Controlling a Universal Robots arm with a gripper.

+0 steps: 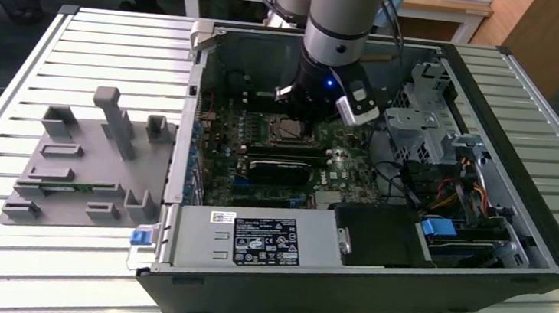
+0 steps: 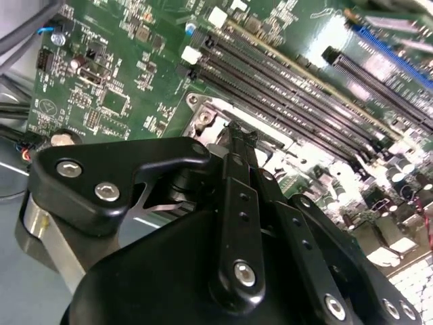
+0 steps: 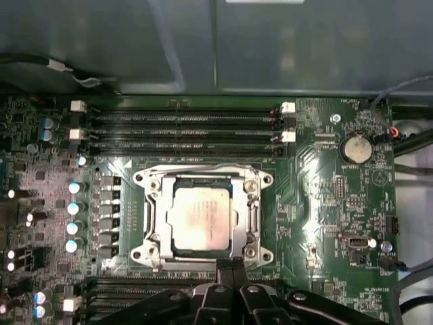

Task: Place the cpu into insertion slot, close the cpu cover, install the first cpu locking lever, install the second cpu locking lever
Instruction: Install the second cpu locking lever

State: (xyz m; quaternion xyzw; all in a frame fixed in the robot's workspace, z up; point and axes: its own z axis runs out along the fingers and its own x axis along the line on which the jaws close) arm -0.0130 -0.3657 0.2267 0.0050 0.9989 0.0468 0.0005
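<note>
In the first wrist view, the dull silver-grey square cpu [image 3: 201, 215] is seated in the black insertion slot [image 3: 250, 215], framed by the thin silver metal cpu cover [image 3: 203, 177], apparently lowered. The black claw [image 3: 230, 267] is poised at the socket's edge, fingers drawn together, nothing held. Any lever should be pressed squarely, without skidding across the green board [image 3: 331, 203].

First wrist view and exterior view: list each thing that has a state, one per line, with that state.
cpu: seated flat in the slot.
slot: filled by the cpu.
cover: down, framing the cpu.
hand: at the socket's edge, fingers together, holding nothing visible.
case: side panel off, lying flat, board exposed.
memory slots: a stick in one of them.
</note>
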